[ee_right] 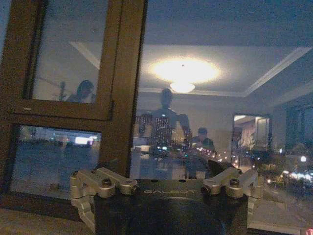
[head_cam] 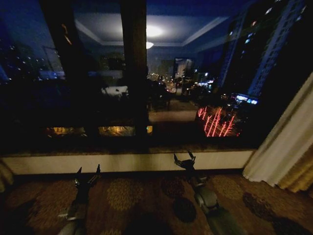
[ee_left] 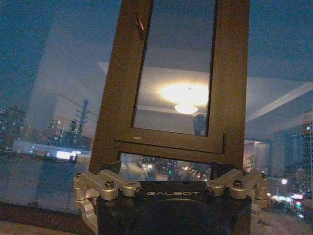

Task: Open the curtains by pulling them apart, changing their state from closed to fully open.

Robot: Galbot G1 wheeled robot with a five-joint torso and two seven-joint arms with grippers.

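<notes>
Both grippers hover low before the dark window, left gripper and right gripper splayed open, empty; a cream curtain hangs bunched far right.

- Left hand held low on an arm reaching forward, fingers spread apart, empty.
- Right hand slightly farther forward, fingers likewise spread, empty.

We face the night window of a high-rise hotel-style room: patterned carpet, a pale low sill, a dark wooden window frame, and a cream sheer curtain drawn aside before a golden drape. City towers glow outside, and a ceiling lamp reflects in the glass.
</notes>
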